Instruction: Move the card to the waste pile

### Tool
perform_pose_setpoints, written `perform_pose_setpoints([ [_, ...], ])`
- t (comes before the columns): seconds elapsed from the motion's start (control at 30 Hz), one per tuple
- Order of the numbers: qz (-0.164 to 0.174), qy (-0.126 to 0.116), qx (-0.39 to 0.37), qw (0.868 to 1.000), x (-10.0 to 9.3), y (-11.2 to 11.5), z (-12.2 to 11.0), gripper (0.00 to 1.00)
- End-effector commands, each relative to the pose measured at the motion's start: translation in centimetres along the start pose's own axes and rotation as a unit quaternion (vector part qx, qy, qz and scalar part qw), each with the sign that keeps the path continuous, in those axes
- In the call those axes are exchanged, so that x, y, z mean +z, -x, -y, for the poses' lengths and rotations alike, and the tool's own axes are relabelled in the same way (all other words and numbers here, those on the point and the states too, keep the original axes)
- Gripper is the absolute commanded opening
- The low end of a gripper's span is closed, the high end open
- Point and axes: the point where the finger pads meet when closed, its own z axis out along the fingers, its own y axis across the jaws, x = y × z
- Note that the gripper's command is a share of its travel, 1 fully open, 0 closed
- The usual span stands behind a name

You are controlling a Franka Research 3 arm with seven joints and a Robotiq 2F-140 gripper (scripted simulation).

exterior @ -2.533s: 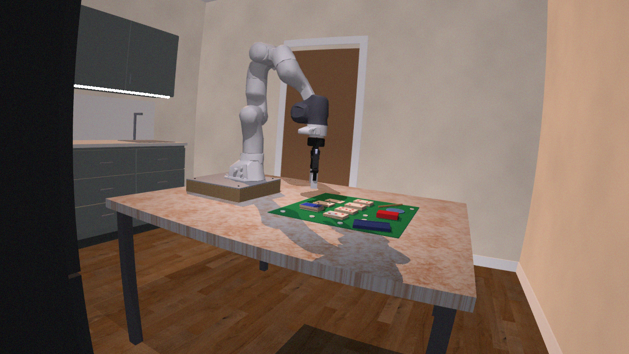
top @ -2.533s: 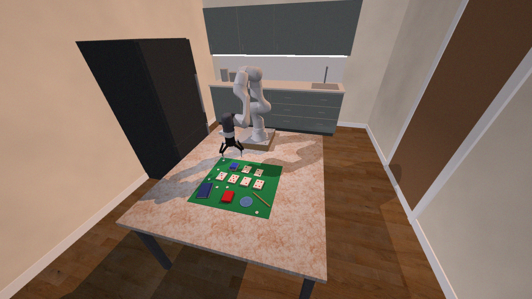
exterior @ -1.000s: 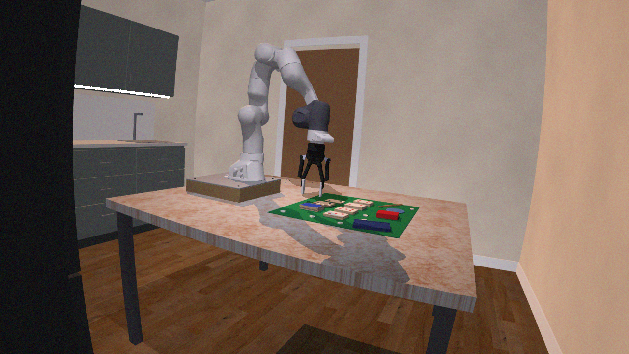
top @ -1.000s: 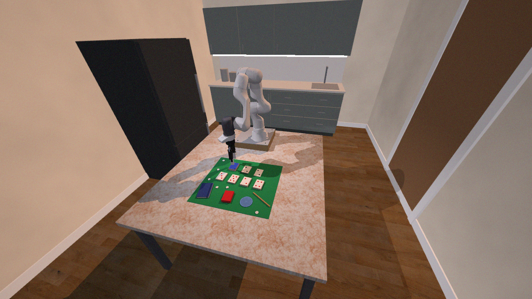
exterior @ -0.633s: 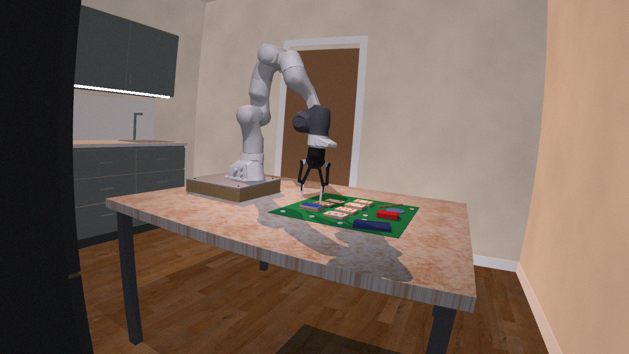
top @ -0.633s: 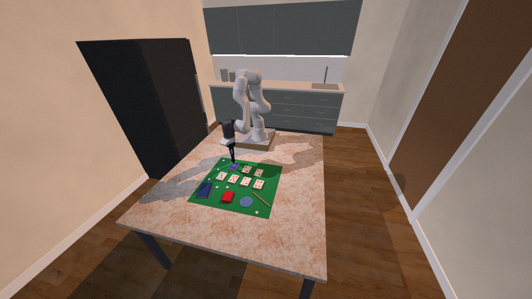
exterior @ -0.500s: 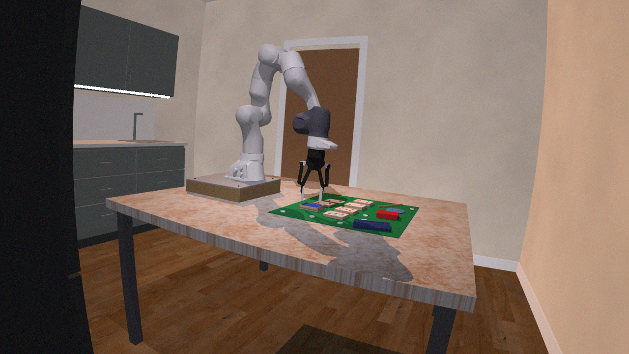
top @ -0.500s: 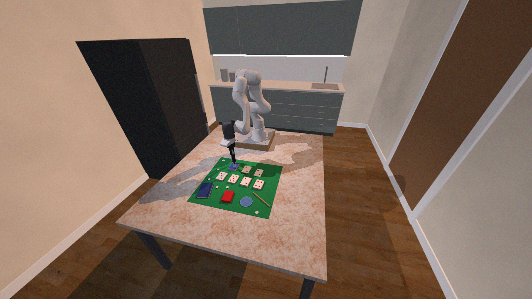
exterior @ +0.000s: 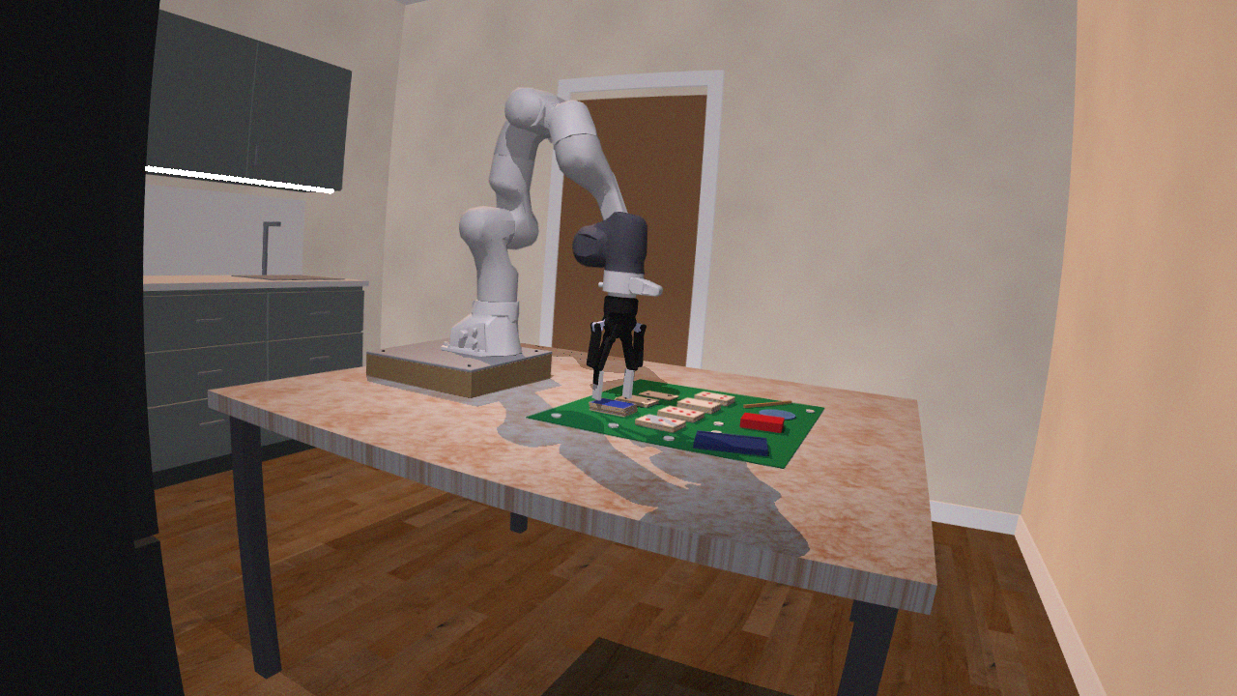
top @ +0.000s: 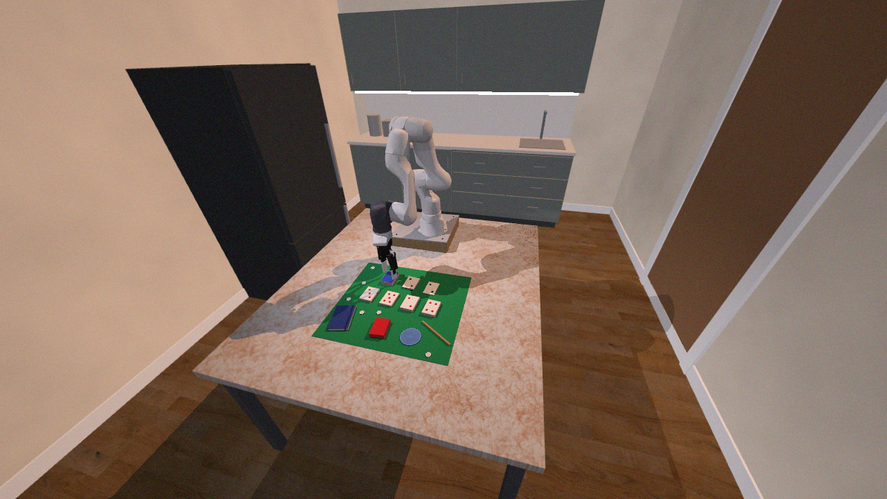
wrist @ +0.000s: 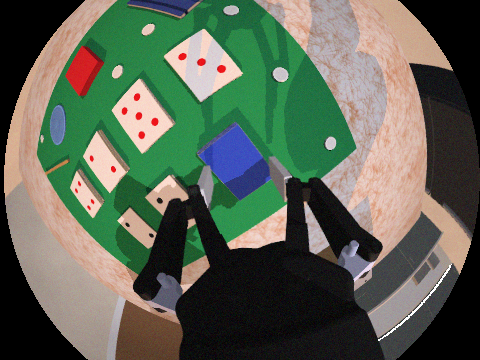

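The face-down stock [top: 389, 277] [exterior: 613, 405] [wrist: 234, 156] is a blue-backed stack at the far left corner of the green mat [top: 355, 339] [exterior: 570, 414] [wrist: 294, 114], in the row nearest the arm's base. The waste pile [top: 411, 283] [exterior: 642, 399] [wrist: 167, 194] is a tan tile with dark pips right beside it. My gripper [top: 390, 272] [exterior: 611, 387] [wrist: 240, 170] points straight down, just above the stock. Its fingers stand half open, one on each side of the blue top card. I see no contact with the card's edges.
A second tan tile [top: 431, 287] [wrist: 136, 223] lies past the waste pile. A row of several red-pip cards [top: 400, 301] lies in front of them. A blue book [top: 341, 317], a red block [top: 379, 327], a blue disc [top: 409, 336], a wooden stick [top: 436, 333] and small white chips also sit on the mat.
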Motion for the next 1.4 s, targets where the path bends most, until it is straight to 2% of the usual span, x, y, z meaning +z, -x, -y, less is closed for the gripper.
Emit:
perform_pose_setpoints([
  [0.0,-0.007,-0.001,-0.139,0.990,-0.14,-0.26,0.08,0.50],
  [0.23,-0.011,-0.002,-0.240,0.971,-0.14,-0.26,0.08,0.50],
  [0.3,-0.011,-0.002,-0.240,0.971,-0.14,-0.26,0.08,0.50],
  [0.33,-0.012,-0.002,-0.257,0.966,-0.14,-0.26,0.08,0.50],
  [1.37,-0.012,-0.002,-0.257,0.966,-0.14,-0.26,0.08,0.50],
])
